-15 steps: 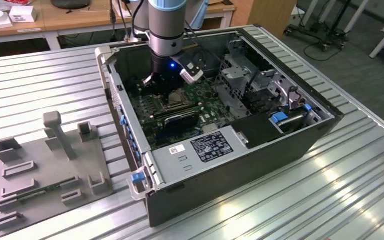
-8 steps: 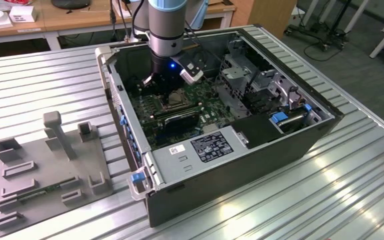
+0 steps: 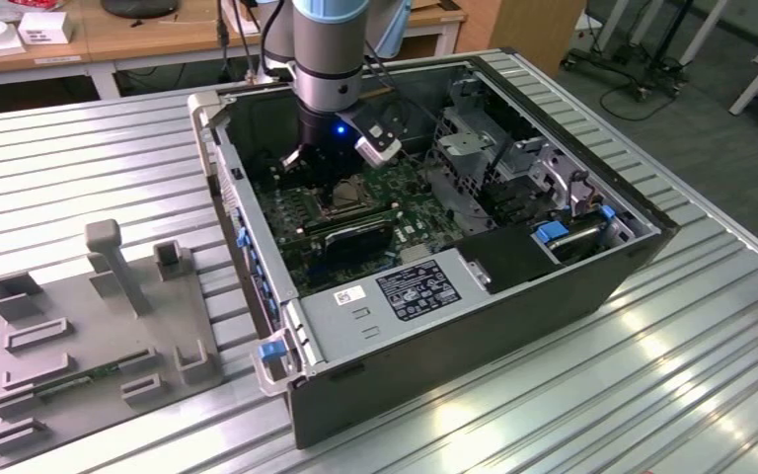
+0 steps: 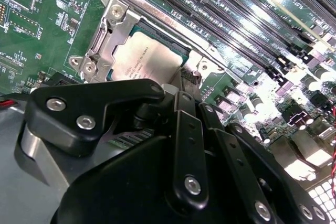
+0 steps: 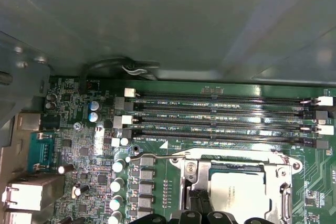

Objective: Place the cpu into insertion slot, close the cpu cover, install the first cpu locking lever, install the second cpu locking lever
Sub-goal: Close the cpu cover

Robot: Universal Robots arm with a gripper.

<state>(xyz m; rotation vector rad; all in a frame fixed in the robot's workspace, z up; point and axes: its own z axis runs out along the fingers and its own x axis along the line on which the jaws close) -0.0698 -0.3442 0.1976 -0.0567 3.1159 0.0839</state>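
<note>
Cpu (image 4: 149,59) under cpu cover (image 4: 112,35), pincer (image 4: 182,85) just beside

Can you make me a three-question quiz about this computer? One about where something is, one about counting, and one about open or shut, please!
1. Where is the cpu?
A. on the grey tray
B. on the board inside the case
C. on the table

2. How many long memory slots lie beside it?
A. two
B. seven
C. four

3. How is the cover?
A. lying down flat around the cpu
B. standing straight up
C. taken off and set outside the case

Answers:
1. B: the cpu sits in its socket, with green board all around it.
2. C: the first wrist view shows four dark rows side by side.
3. A: in both wrist views the silvery frame lies flat and the cpu shows through its window.
</note>
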